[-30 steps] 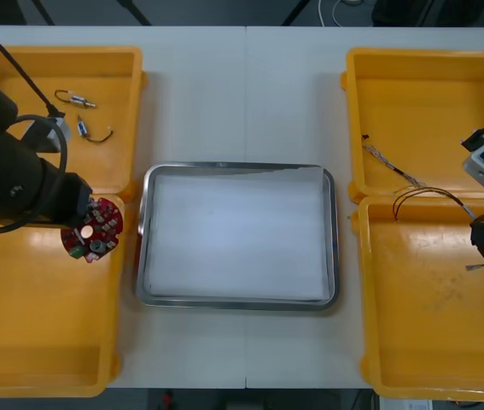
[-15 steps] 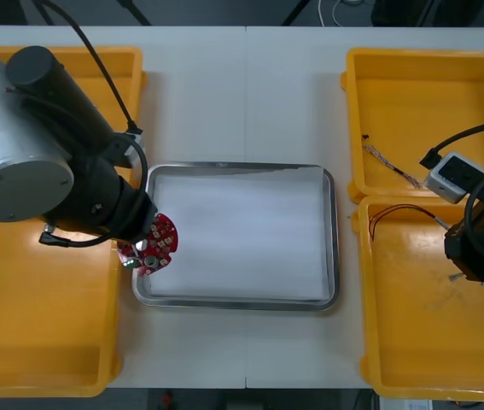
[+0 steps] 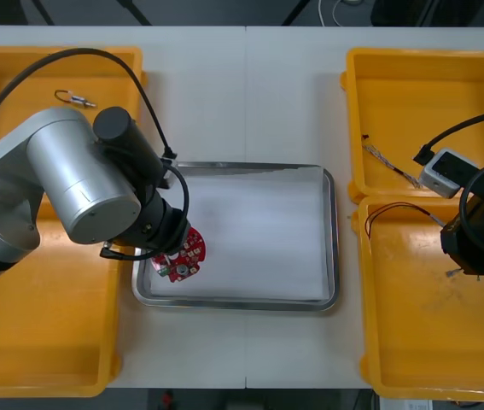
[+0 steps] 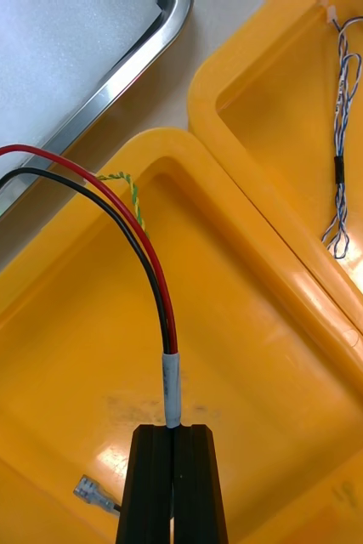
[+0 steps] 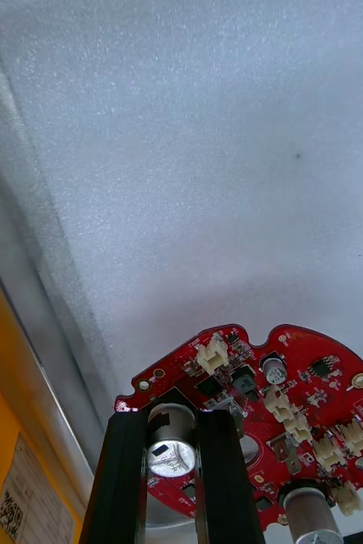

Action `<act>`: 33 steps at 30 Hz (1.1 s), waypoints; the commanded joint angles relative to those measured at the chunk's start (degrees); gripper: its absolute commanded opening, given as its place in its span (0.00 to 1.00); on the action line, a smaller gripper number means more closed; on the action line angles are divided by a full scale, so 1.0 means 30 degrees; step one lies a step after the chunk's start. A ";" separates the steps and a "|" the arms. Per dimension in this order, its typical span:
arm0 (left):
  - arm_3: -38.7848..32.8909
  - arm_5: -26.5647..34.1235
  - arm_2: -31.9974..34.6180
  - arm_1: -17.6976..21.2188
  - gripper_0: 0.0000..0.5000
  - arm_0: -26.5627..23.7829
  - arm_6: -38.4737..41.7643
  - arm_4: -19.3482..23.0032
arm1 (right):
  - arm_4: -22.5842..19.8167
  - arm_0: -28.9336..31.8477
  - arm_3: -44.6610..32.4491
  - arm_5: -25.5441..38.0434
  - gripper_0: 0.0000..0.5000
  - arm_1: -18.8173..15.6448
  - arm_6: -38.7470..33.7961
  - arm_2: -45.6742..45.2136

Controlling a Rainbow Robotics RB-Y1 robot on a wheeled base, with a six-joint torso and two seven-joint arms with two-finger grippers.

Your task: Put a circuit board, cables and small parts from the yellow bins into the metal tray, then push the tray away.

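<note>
My left gripper (image 3: 170, 254) is shut on a round red circuit board (image 3: 185, 254) just above the near left corner of the metal tray (image 3: 331, 256). In the left wrist view its fingers (image 5: 128, 476) clamp a silver can on the board (image 5: 300, 399) over the tray's white inside (image 5: 190, 153). My right gripper (image 3: 474, 248) hangs over the near right yellow bin (image 3: 421, 342), shut on a red and black cable (image 3: 395, 209). The right wrist view shows this gripper (image 4: 174, 429) pinching the cable (image 4: 151, 280) by its white sleeve.
A blue and white twisted cable (image 4: 341, 161) lies in the far right bin (image 3: 429, 77). The held cable's metal-tipped end hangs over the near right bin, and a small metal part (image 4: 96, 495) rests in the far left bin (image 3: 126, 68). The near left bin (image 3: 45, 342) lies under my left arm.
My left gripper carried the circuit board rightward from the near left bin, over the tray's rim, into the tray's near left corner. My right gripper shifted slightly left with the cable.
</note>
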 commanded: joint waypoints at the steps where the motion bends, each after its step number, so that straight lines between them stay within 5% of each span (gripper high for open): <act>1: 0.0635 -0.1179 -0.1000 -0.0323 0.00 -0.0674 0.1734 -0.0623 | -0.0079 -0.0681 -0.0020 0.0060 0.00 -0.0779 -0.0312 0.0255; 13: 0.0840 -0.1501 -0.1469 -0.0265 0.04 -0.0674 0.1939 -0.1092 | 0.0155 -0.0916 0.0448 0.0060 0.00 -0.1131 -0.0166 0.0255; 14: 0.0840 -0.1472 -0.1469 -0.0235 0.23 -0.0674 0.1939 -0.1092 | 0.0185 -0.0916 0.0478 0.0060 0.00 -0.1160 -0.0166 0.0255; 15: 0.0840 -0.1472 -0.1469 -0.0235 0.53 -0.0674 0.1968 -0.1092 | 0.0214 -0.0916 0.0478 0.0060 0.00 -0.1160 -0.0166 0.0255; 18: 0.0840 -0.1501 -0.1498 -0.0235 1.00 -0.0674 0.2085 -0.1092 | 0.0243 -0.0916 0.0478 0.0060 0.00 -0.1160 -0.0166 0.0255; 33: -0.0478 -0.0095 -0.0678 -0.0294 1.00 -0.0792 0.2759 -0.0447 | 0.0155 -0.1003 0.0478 0.0060 0.00 -0.1160 -0.0166 0.0255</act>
